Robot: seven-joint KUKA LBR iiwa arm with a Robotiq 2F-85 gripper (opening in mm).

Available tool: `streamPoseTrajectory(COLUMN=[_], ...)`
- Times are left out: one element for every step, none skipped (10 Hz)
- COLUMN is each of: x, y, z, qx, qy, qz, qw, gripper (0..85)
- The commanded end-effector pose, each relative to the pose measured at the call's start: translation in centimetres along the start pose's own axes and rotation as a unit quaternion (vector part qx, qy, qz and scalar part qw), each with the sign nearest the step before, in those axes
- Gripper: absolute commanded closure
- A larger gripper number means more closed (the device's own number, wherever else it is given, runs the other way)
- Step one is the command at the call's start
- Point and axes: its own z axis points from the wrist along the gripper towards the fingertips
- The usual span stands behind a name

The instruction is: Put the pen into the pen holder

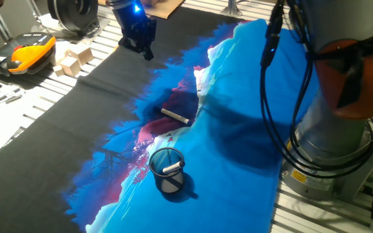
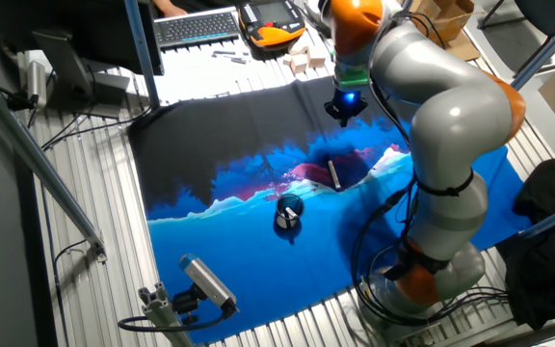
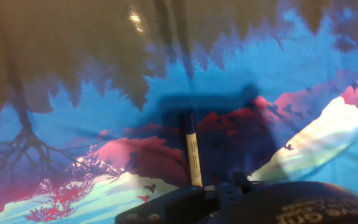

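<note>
The pen [image 1: 174, 116] lies flat on the printed cloth, with a whitish barrel and a dark end. It also shows in the other fixed view [image 2: 333, 174] and in the hand view [image 3: 192, 152], where the dark end points away from the camera. The pen holder [image 1: 167, 169], a small dark mesh cup with a bluish rim, stands upright nearer the front, also in the other fixed view [image 2: 288, 212]. A short white stick [image 1: 172, 168] leans inside it. My gripper [image 1: 147, 52] hangs above the cloth's dark far part, apart from the pen, holding nothing; its finger gap does not show.
The blue, red and black printed cloth [image 1: 238, 97] covers the table. A yellow-black device [image 1: 21, 53] and wooden blocks [image 1: 73, 59] lie at the far left. A keyboard [image 2: 198, 26] is at the back. The arm's base [image 1: 332, 152] and cables stand on the right.
</note>
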Motion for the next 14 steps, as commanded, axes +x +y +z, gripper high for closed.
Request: streamPoseTrajectory(x=[-0.3, -0.5, -0.7, -0.8, -0.8, -0.8, -0.9, -1.0, -0.9, -1.0, -1.2, -1.2, -1.1, -0.9], y=[0.0, -0.1, 0.0, 0.4, 0.9, 1.2, 1.8, 1.9, 1.9, 1.6, 1.4, 1.5, 1.8, 2.1], z=[0.3, 0.9, 1.7, 2.7, 3.7, 4.5, 5.8, 6.8, 7.8, 8.5, 9.3, 9.9, 10.7, 11.5], qx=[0.004, 0.012, 0.007, 0.010, 0.016, 0.018, 0.026, 0.032, 0.029, 0.027, 0.022, 0.022, 0.025, 0.026], qy=[0.005, 0.007, 0.008, 0.009, 0.007, 0.007, 0.006, 0.001, 0.001, 0.005, 0.007, 0.006, 0.012, 0.007], qz=[-0.008, -0.019, -0.022, -0.025, -0.030, -0.034, -0.040, -0.041, -0.047, -0.058, -0.063, -0.064, -0.063, -0.059], qw=[1.0000, 0.9997, 0.9997, 0.9996, 0.9994, 0.9992, 0.9989, 0.9986, 0.9985, 0.9979, 0.9977, 0.9977, 0.9976, 0.9979], gripper=[51.0, 51.0, 51.0, 51.0, 51.0, 51.0, 51.0, 51.0, 51.0, 51.0, 51.0, 51.0, 51.0, 51.0])
